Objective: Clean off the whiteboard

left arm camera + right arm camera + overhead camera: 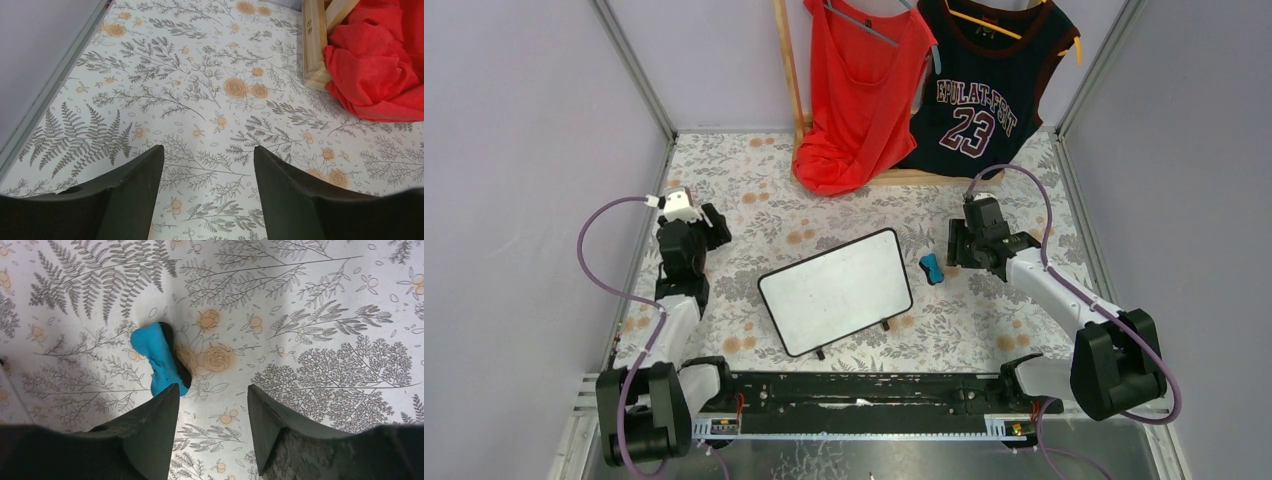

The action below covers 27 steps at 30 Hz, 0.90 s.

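- The black rail (864,395) that carries both arm bases runs along the near edge of the tabletop.
- The whiteboard (836,290) lies flat on the flowered table cover (754,180), about midway between the left and right edges and closer to the near edge. It is turned at a slant, its two small black feet point toward the near edge, and its white face shows no marks from above.
- The left gripper (207,155) hangs near the left edge, well apart from the board. Its fingers are spread, with only the cover between them.
- The right gripper (210,392) sits toward the right edge, also spread and holding nothing.
- The blue eraser (159,360) lies on the cover between the board's far right corner and the right gripper. It is just past that gripper's left fingertip, outside the gap; whether they touch is unclear.
- At the far edge a wooden rack (314,45) holds a red top (859,90), whose hem pools on the cover, and a dark jersey (984,100) numbered 23.
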Each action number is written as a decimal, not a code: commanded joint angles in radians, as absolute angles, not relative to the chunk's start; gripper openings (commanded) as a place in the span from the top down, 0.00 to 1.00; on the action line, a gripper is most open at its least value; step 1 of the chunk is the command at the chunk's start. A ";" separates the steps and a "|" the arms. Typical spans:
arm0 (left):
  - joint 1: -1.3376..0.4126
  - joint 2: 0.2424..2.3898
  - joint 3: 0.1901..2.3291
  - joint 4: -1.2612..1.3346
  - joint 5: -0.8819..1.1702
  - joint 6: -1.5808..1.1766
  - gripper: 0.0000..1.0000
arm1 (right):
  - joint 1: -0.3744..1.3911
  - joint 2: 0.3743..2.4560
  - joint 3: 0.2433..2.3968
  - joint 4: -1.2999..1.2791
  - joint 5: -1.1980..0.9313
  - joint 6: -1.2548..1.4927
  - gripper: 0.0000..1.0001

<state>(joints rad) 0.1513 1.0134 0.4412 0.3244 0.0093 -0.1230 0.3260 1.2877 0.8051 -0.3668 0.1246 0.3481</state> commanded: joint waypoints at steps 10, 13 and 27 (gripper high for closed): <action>0.051 1.264 0.313 0.861 -0.066 -0.139 0.38 | 0.322 1.180 0.716 -0.234 0.265 0.410 0.41; 0.009 1.355 0.293 0.970 -0.117 -0.117 0.39 | 0.322 1.165 0.704 -0.229 0.282 0.411 0.41; -0.033 1.515 0.230 1.204 -0.136 -0.080 0.00 | 0.322 1.056 0.507 0.086 0.369 0.231 0.40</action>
<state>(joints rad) -0.0269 1.5135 0.2268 1.0790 -0.1036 -0.0990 0.3260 1.1290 0.6067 -0.1566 0.2947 0.3531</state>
